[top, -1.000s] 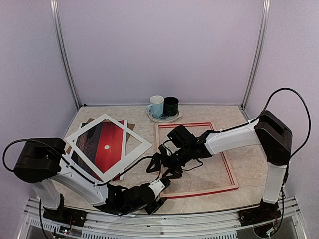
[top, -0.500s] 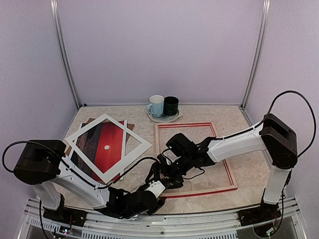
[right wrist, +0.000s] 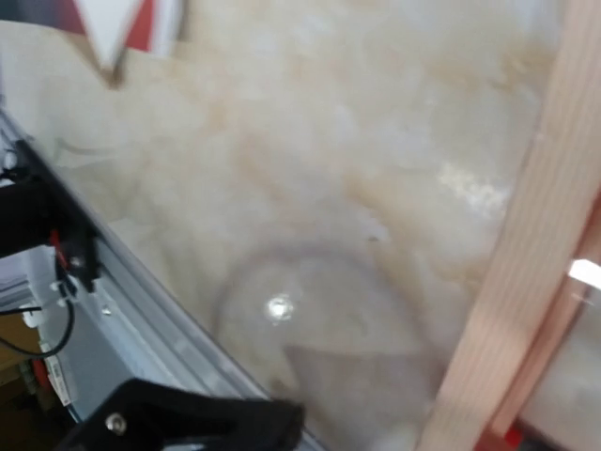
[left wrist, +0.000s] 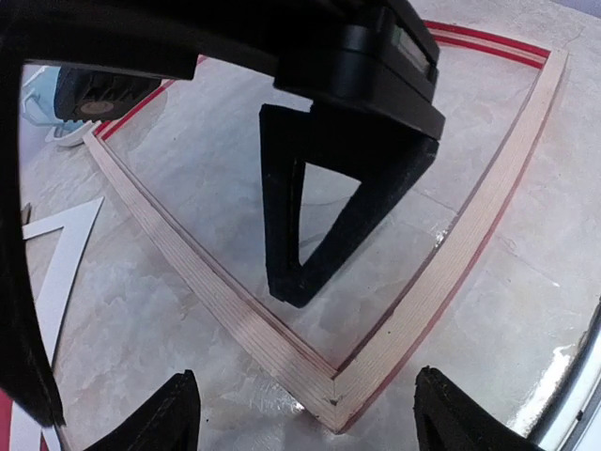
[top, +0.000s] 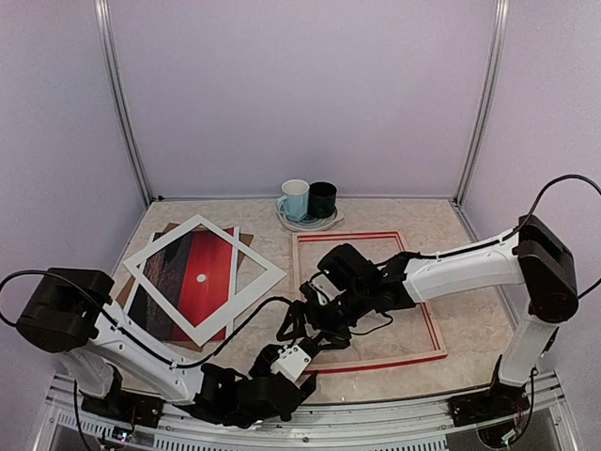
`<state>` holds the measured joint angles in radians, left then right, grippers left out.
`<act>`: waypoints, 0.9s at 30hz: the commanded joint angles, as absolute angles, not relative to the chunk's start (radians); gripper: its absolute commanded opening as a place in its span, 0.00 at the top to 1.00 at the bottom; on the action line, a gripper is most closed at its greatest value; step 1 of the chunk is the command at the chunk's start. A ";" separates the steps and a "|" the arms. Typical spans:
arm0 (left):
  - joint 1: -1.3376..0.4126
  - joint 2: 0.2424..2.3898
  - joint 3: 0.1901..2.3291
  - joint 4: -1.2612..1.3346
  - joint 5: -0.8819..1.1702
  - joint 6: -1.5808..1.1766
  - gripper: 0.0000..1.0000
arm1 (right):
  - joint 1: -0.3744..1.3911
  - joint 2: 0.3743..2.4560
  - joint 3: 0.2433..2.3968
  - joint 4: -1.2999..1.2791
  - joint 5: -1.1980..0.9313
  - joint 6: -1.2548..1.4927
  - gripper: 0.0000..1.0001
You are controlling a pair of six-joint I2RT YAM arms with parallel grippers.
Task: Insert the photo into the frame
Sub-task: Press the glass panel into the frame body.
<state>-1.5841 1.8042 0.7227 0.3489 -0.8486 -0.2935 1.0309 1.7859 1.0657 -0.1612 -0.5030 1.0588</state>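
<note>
The frame (top: 368, 299) lies flat on the table right of centre, pale wood side up with red edges. Its near-left corner (left wrist: 333, 399) sits between my left gripper's (top: 307, 356) spread fingertips (left wrist: 178, 413); the jaws are open and clear of the wood. My right gripper (top: 305, 329) hangs open just above the frame's left side, with one black finger (left wrist: 282, 235) over the table inside the frame. The frame's wood rail (right wrist: 526, 254) runs down the right of the right wrist view. The photo (top: 202, 272), red sky with a white sun, lies at the left under a white mat.
The white mat border (top: 240, 250) lies skewed over the photo, on a brown backing board (top: 173, 229). A pale blue mug (top: 295, 199) and a dark mug (top: 322, 199) stand on a plate (top: 305, 225) at the back. The table's metal front rail (right wrist: 141, 310) is close by.
My left gripper's jaws have opened wider around the frame's corner and it has risen a little. The right arm has moved higher and nearer over the frame's left side.
</note>
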 commanded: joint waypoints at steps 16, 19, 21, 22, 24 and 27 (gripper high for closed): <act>-1.635 1.438 0.798 -0.040 -1.000 -0.520 0.01 | 0.854 1.615 1.281 -0.340 -0.225 0.708 0.01; -1.520 1.363 0.807 -0.123 -0.917 -0.565 0.01 | 0.851 1.587 1.268 -0.300 -0.196 0.661 0.01; -1.423 1.316 0.809 -0.151 -0.822 -0.569 0.01 | 0.851 1.569 1.260 -0.282 -0.174 0.614 0.01; -1.366 1.301 0.807 -0.153 -0.749 -0.557 0.01 | 0.851 1.557 1.251 -0.274 -0.158 0.586 0.01; -1.266 1.277 0.807 -0.157 -0.663 -0.528 0.01 | 0.851 1.534 1.240 -0.268 -0.111 0.517 0.01; -1.129 1.284 0.826 -0.165 -0.534 -0.472 0.01 | 0.850 1.496 1.218 -0.281 -0.022 0.427 0.01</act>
<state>-1.2568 1.2865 0.7937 -0.0982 -0.7555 -0.5201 0.8536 1.5585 1.2526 -0.2981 -0.1516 0.5831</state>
